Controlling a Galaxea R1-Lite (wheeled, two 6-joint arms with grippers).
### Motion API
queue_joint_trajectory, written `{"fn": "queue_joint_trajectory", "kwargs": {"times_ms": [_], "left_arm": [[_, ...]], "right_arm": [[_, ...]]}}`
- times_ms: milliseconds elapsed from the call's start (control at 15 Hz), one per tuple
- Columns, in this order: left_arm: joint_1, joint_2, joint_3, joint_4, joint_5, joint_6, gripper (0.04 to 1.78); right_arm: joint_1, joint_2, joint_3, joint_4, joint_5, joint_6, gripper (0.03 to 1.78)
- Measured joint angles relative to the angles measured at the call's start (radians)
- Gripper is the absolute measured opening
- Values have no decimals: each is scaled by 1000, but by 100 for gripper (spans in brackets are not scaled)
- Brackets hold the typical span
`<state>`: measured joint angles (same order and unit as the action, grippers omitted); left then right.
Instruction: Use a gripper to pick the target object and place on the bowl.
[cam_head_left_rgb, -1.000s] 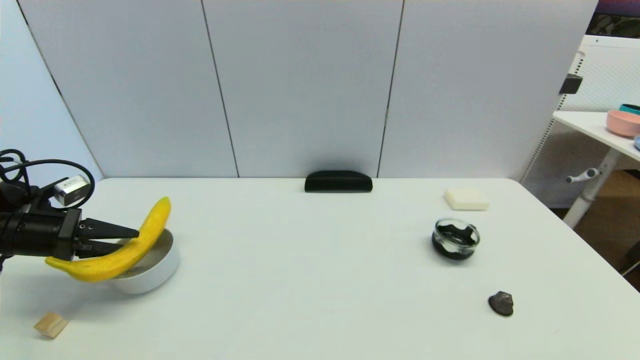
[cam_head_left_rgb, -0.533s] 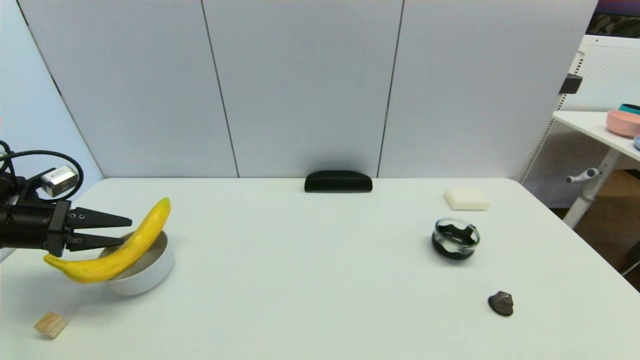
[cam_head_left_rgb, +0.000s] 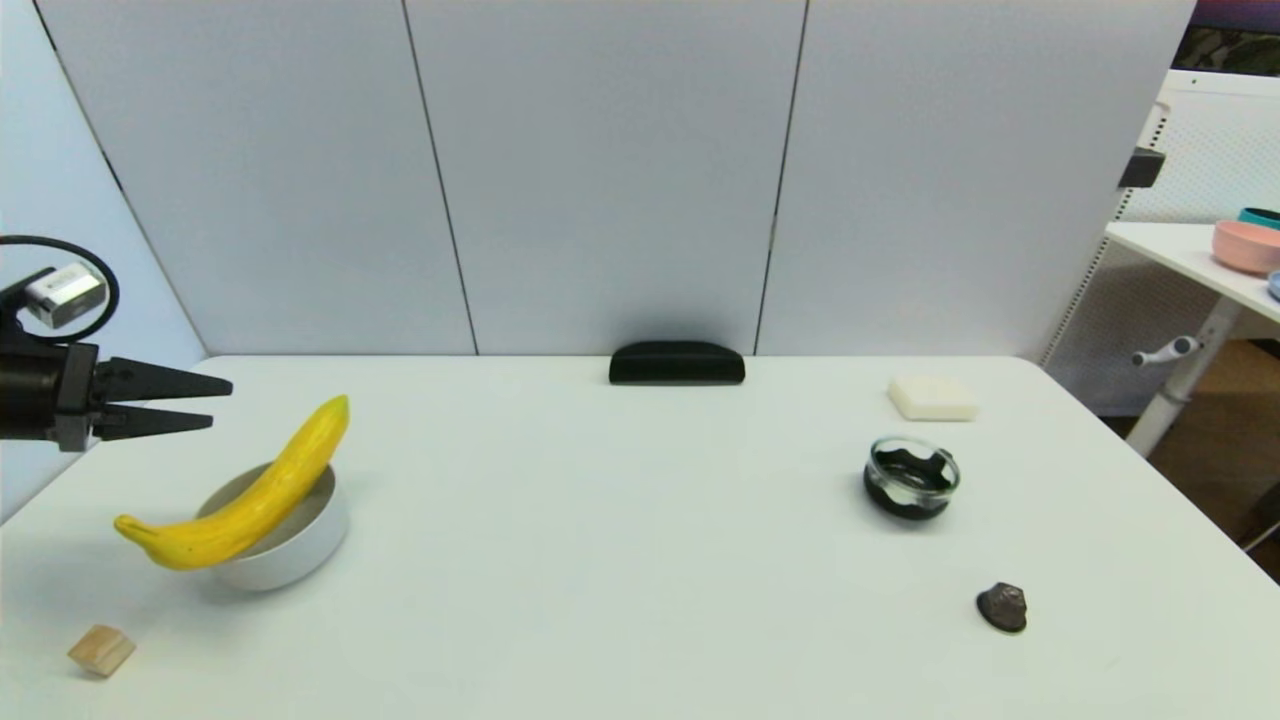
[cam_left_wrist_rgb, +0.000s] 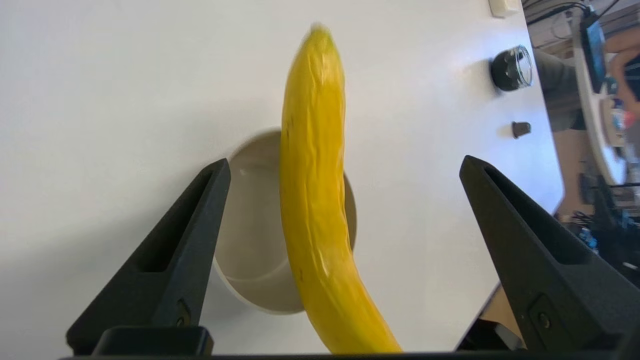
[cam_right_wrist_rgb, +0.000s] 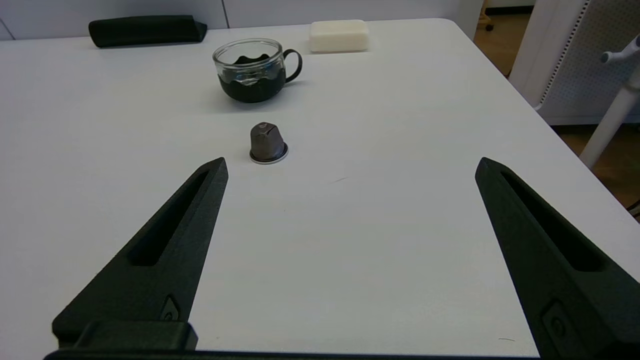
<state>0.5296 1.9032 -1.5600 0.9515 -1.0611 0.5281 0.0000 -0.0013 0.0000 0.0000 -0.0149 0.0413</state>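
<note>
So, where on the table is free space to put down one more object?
The widest bare stretch lies between the white bowl and the glass cup, in front of the black bar. The left corner is crowded: banana, wooden cube, left gripper above.

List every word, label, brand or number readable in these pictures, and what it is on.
None can be read.
The banana, bowl, wooden cube, glass cup, capsule and white block carry no visible print.
The silver module on the left arm shows no legible marking.
</note>
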Motion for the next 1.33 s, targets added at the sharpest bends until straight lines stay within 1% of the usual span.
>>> {"fn": "queue_joint_trajectory", "kwargs": {"times_ms": [267, 400, 533, 667, 800, 933, 1133, 1200, 1333], "left_arm": [[12, -31, -205, -4, 11, 19, 166], [14, -66, -297, -7, 31, 57, 167], [15, -116, -332, -7, 49, 110, 168], [16, -188, -319, -8, 57, 154, 168], [13, -293, -251, -8, 72, 183, 169], [-21, -414, -148, -8, 125, 166, 169], [-137, -621, 55, -57, 240, 33, 170], [-177, -698, 140, -104, 286, -26, 170], [-257, -844, 301, -238, 387, -138, 170]], "right_arm": [[0, 0, 0, 0, 0, 0, 171], [0, 0, 0, 0, 0, 0, 171], [0, 0, 0, 0, 0, 0, 171], [0, 0, 0, 0, 0, 0, 171], [0, 0, 0, 0, 0, 0, 171], [0, 0, 0, 0, 0, 0, 171], [0, 0, 0, 0, 0, 0, 171], [0, 0, 0, 0, 0, 0, 171], [0, 0, 0, 0, 0, 0, 171]]}}
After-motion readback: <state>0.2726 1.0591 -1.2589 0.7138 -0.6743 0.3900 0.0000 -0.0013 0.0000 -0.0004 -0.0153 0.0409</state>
